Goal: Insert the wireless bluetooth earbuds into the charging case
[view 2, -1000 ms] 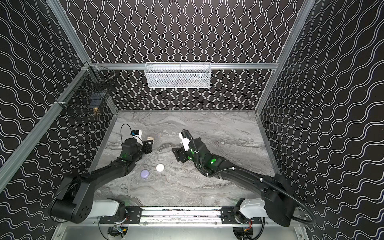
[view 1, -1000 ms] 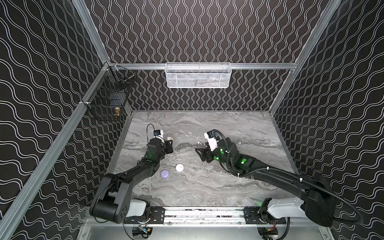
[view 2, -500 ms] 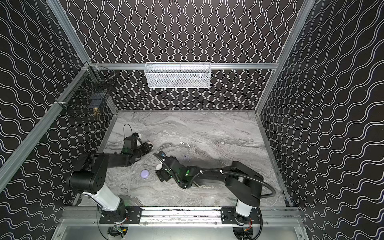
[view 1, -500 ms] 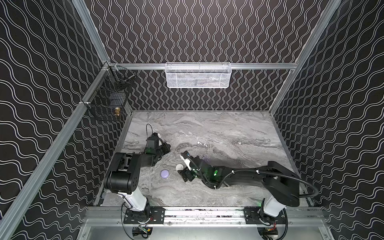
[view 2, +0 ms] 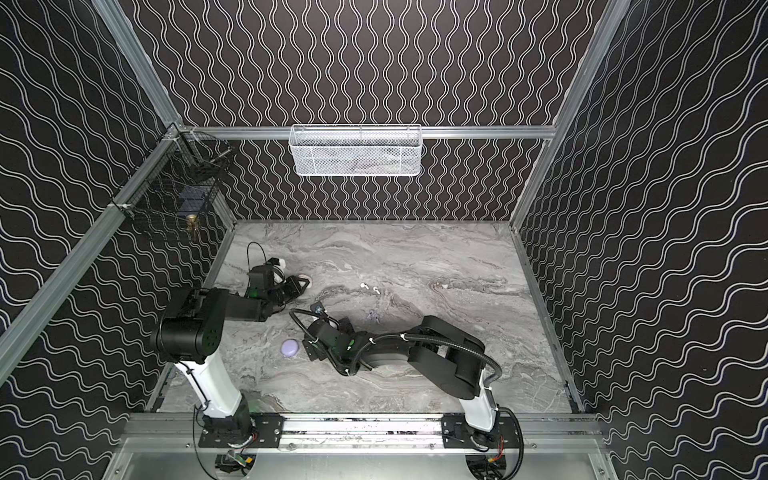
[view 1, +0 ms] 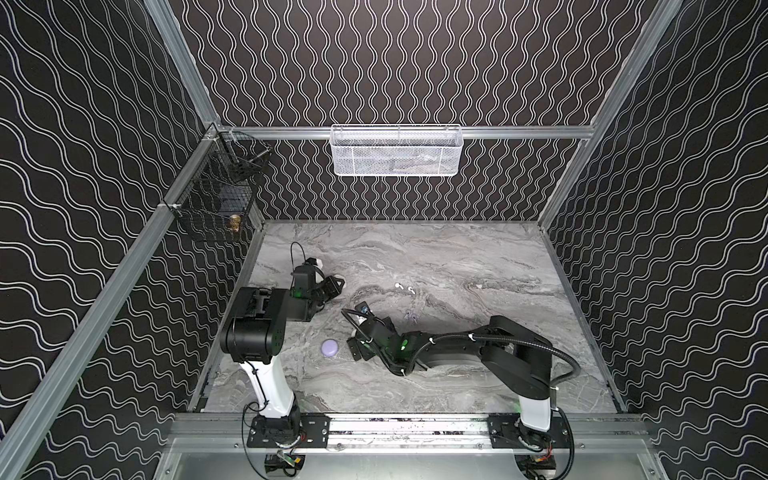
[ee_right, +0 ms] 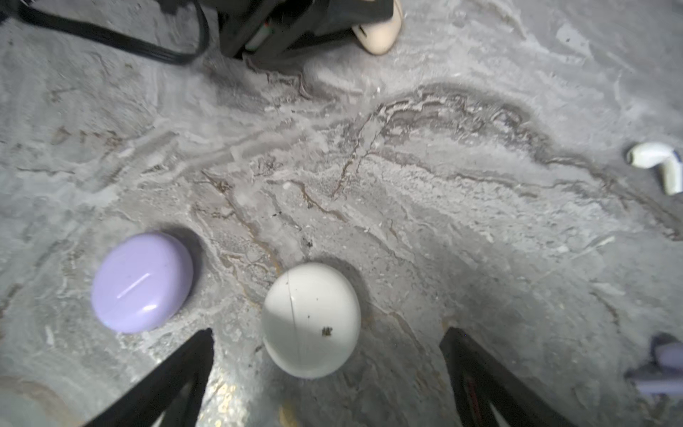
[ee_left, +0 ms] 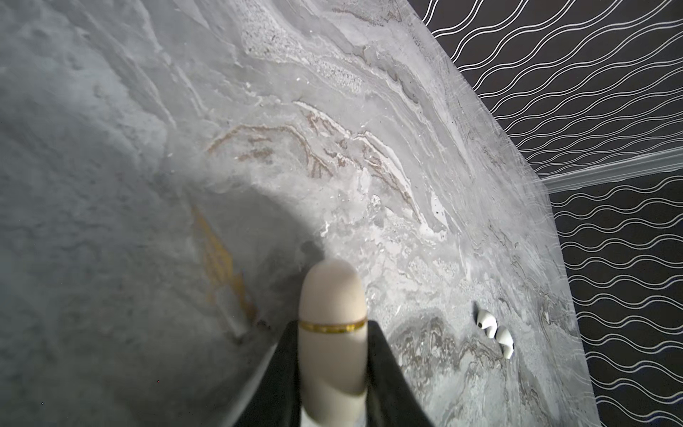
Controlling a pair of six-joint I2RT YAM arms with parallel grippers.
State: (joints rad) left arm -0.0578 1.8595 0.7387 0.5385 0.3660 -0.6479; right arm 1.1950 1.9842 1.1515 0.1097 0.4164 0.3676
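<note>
**Operator:** What do the views from above give you?

**Arm:** In both top views my left end effector (view 1: 332, 286) lies low near the left wall, with a cream case (view 1: 340, 277) at its tip. My right end effector (view 1: 358, 349) reaches across the middle, just beside a lilac case (view 1: 330, 348) on the tabletop (view 1: 457, 374). The white earbuds (view 1: 405, 288) lie loose toward the back, close together. The lilac earbuds (view 1: 410, 318) lie nearer, beside my right wrist, also on the bare tabletop.

**Operator:** And your left wrist?

**Arm:** The cream case (ee_left: 330, 292), ringed by a gold band, stands edge-on between my fingers (ee_left: 384, 355). Both press its sides, so I am grasping it. The white earbuds (ee_left: 495, 332) lie close together near the tabletop's edge.

**Operator:** Your right wrist?

**Arm:** There my fingers (ee_right: 177, 373) are spread wide and released. A white case (ee_right: 310, 318) lies shut between them, touching neither. The lilac case (ee_right: 142, 283) sits just beside it, also shut. One white earbud (ee_right: 658, 162) and one blurred lilac earbud (ee_right: 661, 366) show at the frame's edge, well apart from both cases.
</note>
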